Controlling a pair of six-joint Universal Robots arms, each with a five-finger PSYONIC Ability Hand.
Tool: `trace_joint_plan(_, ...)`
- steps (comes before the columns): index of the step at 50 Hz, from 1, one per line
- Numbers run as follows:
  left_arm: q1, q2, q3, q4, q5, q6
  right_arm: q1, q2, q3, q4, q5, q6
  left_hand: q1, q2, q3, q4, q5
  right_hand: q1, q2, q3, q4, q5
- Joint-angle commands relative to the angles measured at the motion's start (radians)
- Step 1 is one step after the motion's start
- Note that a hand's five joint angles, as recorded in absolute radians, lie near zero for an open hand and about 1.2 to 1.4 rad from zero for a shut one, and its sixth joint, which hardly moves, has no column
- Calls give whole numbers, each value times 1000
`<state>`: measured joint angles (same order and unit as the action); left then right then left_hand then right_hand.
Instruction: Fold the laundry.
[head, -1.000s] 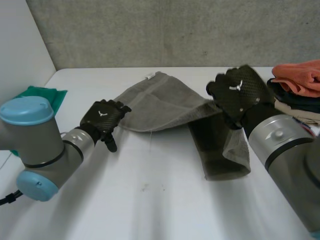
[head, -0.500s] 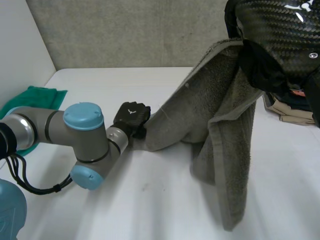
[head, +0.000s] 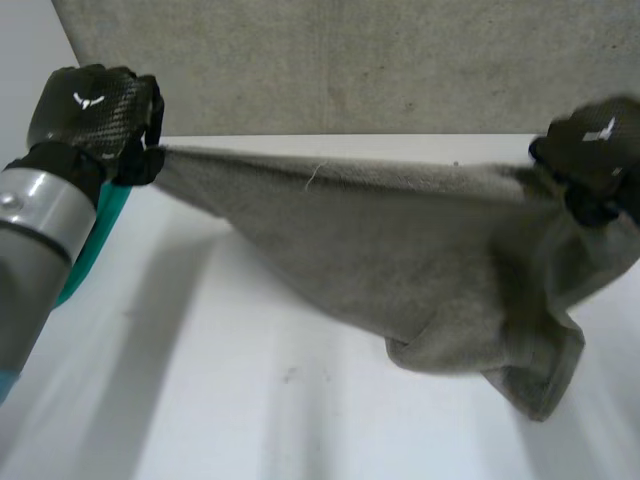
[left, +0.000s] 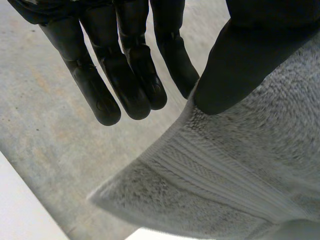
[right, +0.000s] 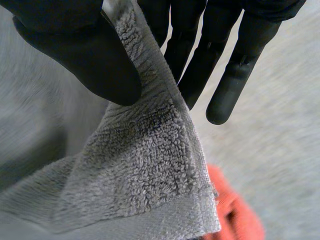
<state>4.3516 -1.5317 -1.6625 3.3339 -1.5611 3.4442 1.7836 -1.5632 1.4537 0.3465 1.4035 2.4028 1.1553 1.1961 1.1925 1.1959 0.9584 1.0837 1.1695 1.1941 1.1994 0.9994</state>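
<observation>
We note towel (head: 400, 240) taut crosswise: left hand (head: 95, 112) pinches one top corner, right hand (head: 595, 150) other; slack sags nearer right.

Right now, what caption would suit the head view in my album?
Black left hand and black right hand pinch a grey terry towel stretched between them over the white table.
</observation>
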Motion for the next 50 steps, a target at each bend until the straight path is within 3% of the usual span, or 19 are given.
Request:
trace_joint_plan(1,-13,-88,-63,-48,-20,257,-6,236,-104,98,35,-132,241,200,204,200,263,313,227,202,197,222)
trace_joint_plan(4,-17,-198,-31,-44,-30,309,-6,314,-153,95,63,-136,241,200,204,200,263,313,227,202,197,222)
trace_joint_plan(9,-43,-450,226,2,-74,354,33,463,-308,-24,112,-116,241,200,204,200,263,313,227,202,197,222)
trace_joint_plan(13,-38,-600,517,45,-94,381,77,508,-404,-281,143,-99,241,200,204,200,263,313,227,202,197,222)
trace_joint_plan(15,-40,-642,692,113,-96,404,82,512,-438,-487,166,-105,241,200,204,200,263,313,227,202,197,222)
trace_joint_plan(17,-38,-660,826,235,-96,432,82,506,-452,-721,180,-109,241,200,204,200,263,313,227,202,197,222)
trace_joint_plan(21,-29,-650,915,418,-102,460,88,489,-461,-997,180,-116,241,200,204,200,263,313,227,202,197,222)
trace_joint_plan(26,-36,-590,844,438,-103,463,92,469,-492,-945,175,-116,241,200,204,200,263,313,227,202,197,222)
trace_joint_plan(33,-32,-492,489,412,-103,458,103,474,-458,-687,135,-76,241,200,204,200,263,313,227,202,197,222)
trace_joint_plan(40,-41,-466,155,401,-103,457,88,492,-301,-454,109,22,241,200,204,200,263,313,227,202,197,222)
trace_joint_plan(48,-70,-485,-11,397,-102,455,73,578,-185,-394,103,179,241,200,204,200,263,313,227,202,197,222)
trace_joint_plan(50,-86,-504,-29,395,-102,455,60,600,-165,-391,103,220,241,200,204,200,263,185,99,75,69,95)
